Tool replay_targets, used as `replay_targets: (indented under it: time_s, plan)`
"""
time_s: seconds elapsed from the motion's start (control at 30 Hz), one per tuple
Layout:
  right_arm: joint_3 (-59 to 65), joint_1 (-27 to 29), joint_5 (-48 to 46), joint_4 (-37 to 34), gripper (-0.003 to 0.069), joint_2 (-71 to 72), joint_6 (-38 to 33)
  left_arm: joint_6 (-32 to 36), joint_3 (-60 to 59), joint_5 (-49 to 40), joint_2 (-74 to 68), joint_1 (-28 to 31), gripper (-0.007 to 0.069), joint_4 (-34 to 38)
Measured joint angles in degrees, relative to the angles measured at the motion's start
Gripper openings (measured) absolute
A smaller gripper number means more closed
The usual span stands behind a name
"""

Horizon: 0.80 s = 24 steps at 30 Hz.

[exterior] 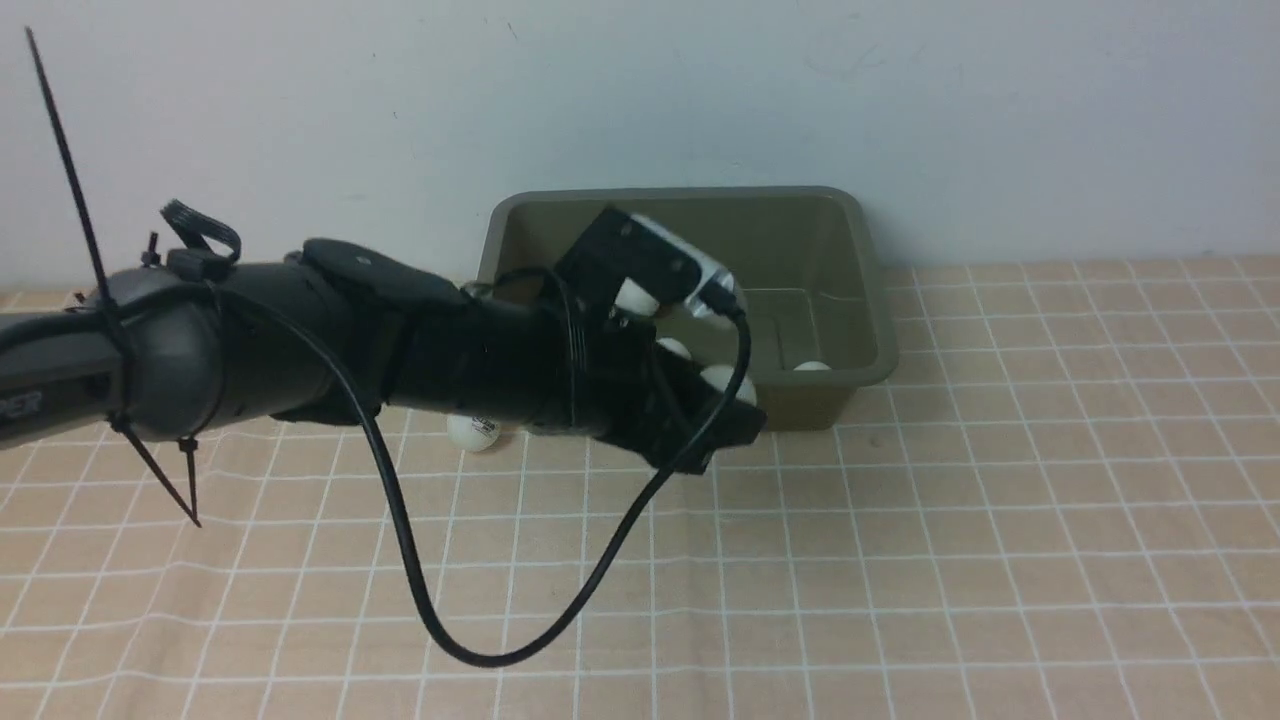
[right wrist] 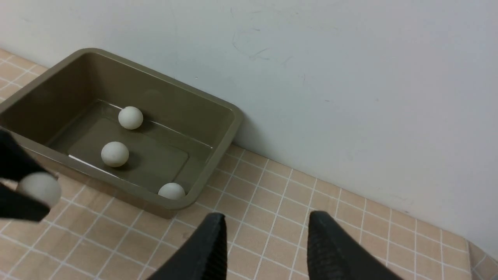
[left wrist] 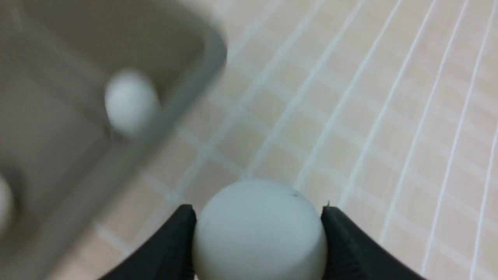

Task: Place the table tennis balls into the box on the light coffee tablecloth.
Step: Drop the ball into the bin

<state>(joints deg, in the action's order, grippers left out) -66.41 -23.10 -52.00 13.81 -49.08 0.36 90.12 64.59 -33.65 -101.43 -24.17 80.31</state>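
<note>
My left gripper (exterior: 730,402) is shut on a white table tennis ball (exterior: 722,378), just outside the near wall of the olive-green box (exterior: 870,300). In the left wrist view the ball (left wrist: 258,229) sits between the two black fingers of the left gripper (left wrist: 258,212), above the light coffee tablecloth (left wrist: 369,116). Three balls lie in the box (right wrist: 218,155): one far (right wrist: 130,117), one in the middle (right wrist: 114,154), one at the near corner (right wrist: 171,190). Another ball (exterior: 473,430) rests on the tablecloth (exterior: 900,550) under my left arm. My right gripper (right wrist: 267,217) is open and holds nothing.
The box stands against a pale wall (exterior: 700,90). A black cable (exterior: 470,650) loops down from my left arm towards the cloth. A cable tie (exterior: 60,150) sticks up from the arm at the far left.
</note>
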Motion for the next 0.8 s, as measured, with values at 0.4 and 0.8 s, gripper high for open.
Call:
replay_targets:
  time_s: [0.4,0.8]
  plan:
    - [0.0,0.0,-1.5,-0.3,0.0274,0.0,0.0,26.6,5.4,13.9,-7.0,4.7,0.0353,17.0]
    - [0.0,0.0,-1.9,-2.6,0.0274,0.0,0.0,23.8,11.0,14.9,-12.1,6.8,0.0485,17.6]
